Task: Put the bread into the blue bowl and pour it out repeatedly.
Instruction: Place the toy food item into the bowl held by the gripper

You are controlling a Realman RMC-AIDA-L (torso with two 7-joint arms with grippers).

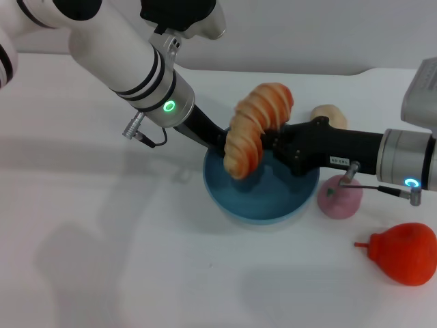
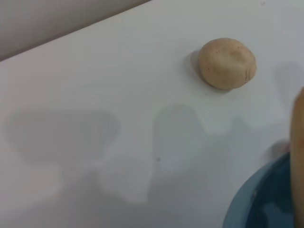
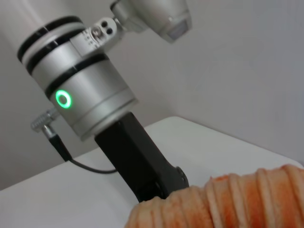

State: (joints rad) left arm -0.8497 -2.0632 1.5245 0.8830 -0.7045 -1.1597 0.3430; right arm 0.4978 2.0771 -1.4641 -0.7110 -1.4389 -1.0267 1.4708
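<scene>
The bread [image 1: 258, 124], a ridged loaf with orange-and-cream stripes, hangs tilted above the blue bowl [image 1: 270, 199], its lower end over the bowl's left side. My right gripper [image 1: 271, 141] comes in from the right and is shut on the loaf's middle. The loaf also shows in the right wrist view [image 3: 228, 202]. My left gripper [image 1: 216, 141] reaches down to the bowl's back-left rim, its tip hidden behind the bread. The left wrist view shows part of the bowl's rim [image 2: 259, 202] and a sliver of the bread [image 2: 299, 142].
A small round beige bun [image 1: 330, 114] lies behind the bowl and also shows in the left wrist view [image 2: 227, 63]. A pink fruit-like piece [image 1: 339, 198] sits right of the bowl. A red pear-shaped piece [image 1: 406, 253] lies at the front right.
</scene>
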